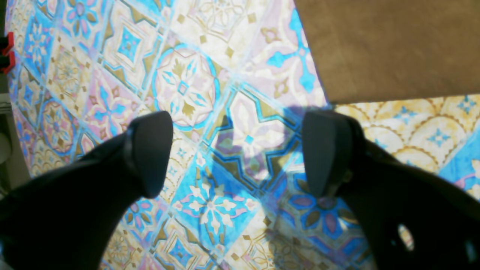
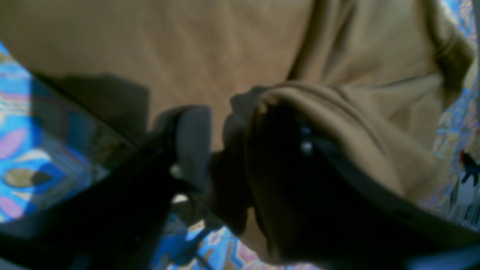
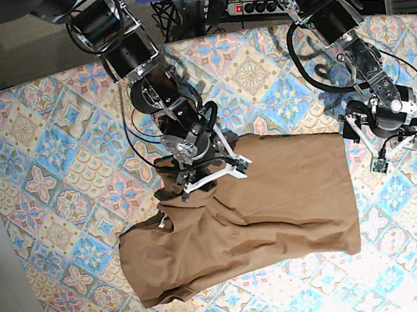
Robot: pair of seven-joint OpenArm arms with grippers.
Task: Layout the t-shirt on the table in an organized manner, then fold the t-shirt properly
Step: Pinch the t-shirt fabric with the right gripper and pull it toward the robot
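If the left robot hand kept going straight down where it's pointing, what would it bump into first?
Most likely the bare table. The left end effector is open, with only the patterned cloth showing between its fingers. The t-shirt lies off to one side, its corner close by, so it would probably be missed, though depth is hard to judge.
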